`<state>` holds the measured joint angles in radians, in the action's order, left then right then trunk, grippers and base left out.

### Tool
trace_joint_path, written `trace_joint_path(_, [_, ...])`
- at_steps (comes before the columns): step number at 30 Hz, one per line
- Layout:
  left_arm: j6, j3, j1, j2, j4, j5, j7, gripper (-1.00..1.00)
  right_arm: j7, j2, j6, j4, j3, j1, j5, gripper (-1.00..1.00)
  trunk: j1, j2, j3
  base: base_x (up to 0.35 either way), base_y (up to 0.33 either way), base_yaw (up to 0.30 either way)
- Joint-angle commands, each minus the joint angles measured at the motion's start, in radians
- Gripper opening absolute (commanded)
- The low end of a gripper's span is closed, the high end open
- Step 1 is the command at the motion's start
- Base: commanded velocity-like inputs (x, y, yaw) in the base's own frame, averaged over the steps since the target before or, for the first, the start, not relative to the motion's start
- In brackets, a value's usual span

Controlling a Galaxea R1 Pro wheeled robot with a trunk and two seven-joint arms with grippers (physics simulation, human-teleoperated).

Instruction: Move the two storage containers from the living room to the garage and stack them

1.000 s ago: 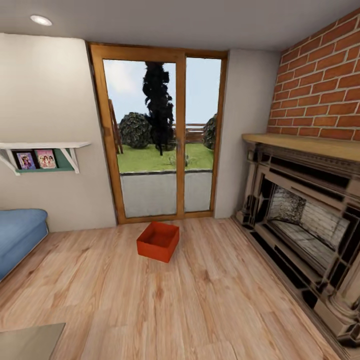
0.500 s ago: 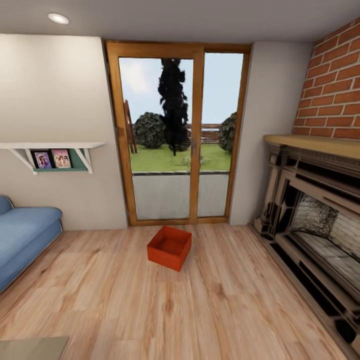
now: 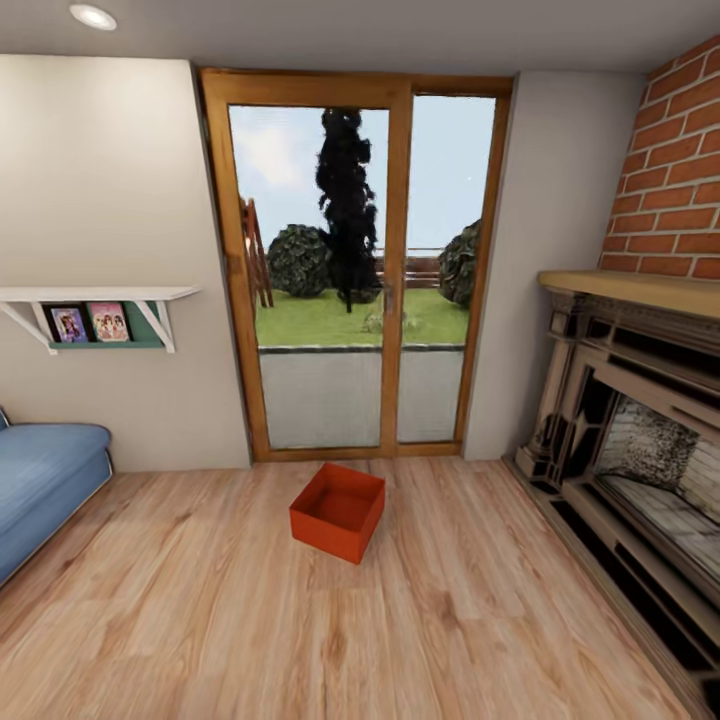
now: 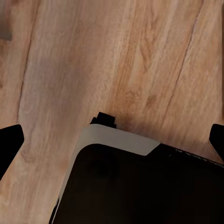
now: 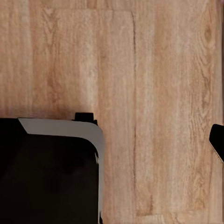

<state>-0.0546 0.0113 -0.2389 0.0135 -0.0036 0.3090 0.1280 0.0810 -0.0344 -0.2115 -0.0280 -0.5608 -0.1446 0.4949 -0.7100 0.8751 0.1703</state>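
Jaws of both grippers: open and empty in the wrist views. One storage container (image 3: 338,511) sits centre frame on the plank floor (image 3: 200,620) before the garden doors (image 3: 355,270). Risk: base nudging it on approach.

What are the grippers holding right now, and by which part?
Nothing. In both wrist views the dark fingertips sit wide apart over bare wood-plank floor. The one orange-red storage container seen from the head lies untouched on the floor before the glass garden doors.

wood-plank floor (image 5: 154,93) — light, grain lengthwise | robot base (image 5: 46,172) — black, grey-edged corner over planks | dark fingertip (image 5: 217,140) at frame edge
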Motion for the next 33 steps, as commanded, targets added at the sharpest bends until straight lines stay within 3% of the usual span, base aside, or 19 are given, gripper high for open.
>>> trace_joint_path(1, [-0.003,0.001,-0.001,0.000,0.001,0.004,0.002,1.00,0.001,0.000,-0.005,-0.003,-0.008,-0.001,0.008,1.00,-0.001,0.001,0.001,0.326,0.000,0.000])
trace_joint_path(33, [-0.005,0.000,0.000,0.000,0.000,0.004,0.003,1.00,0.006,0.000,-0.005,-0.003,-0.010,-0.001,0.009,1.00,-0.001,0.001,0.001,0.326,0.100,0.000])
